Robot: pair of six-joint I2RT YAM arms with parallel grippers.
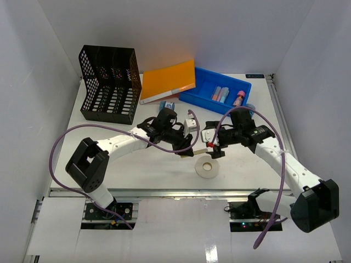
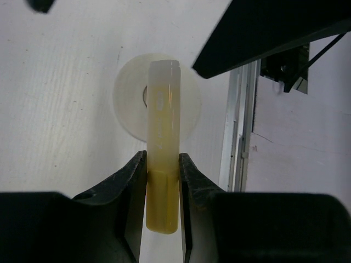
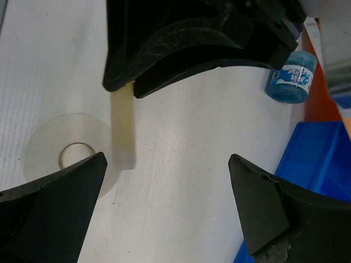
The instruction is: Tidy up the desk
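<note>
I am working over the desk (image 1: pixel 142 170), the wide white top spreading beneath both my grippers. I judge that I am in the middle of clearing one loose item from it, probably passing it from one gripper to the other.

Far beyond my left gripper (image 1: pixel 189 147) the black mesh file rack (image 1: pixel 109 82) is standing, with the orange folder (image 1: pixel 170 79) lying just beside it. The blue tray (image 1: pixel 202 104) is sitting beyond my right gripper (image 1: pixel 216 148), and it looks like the likely home for this item. The white tape roll (image 1: pixel 207 167) is lying directly under the meeting point of both grippers.

My left jaws are clamping the lower end of a pale yellow tube (image 2: pixel 162 120), its capped tip pointing away from me over the roll. My right jaws are standing wide apart, touching nothing, with the tube's tip reaching toward the gap between them.

The next move, as I judge it, calls for centring my right gripper on the tube and closing it before my left lets go.
</note>
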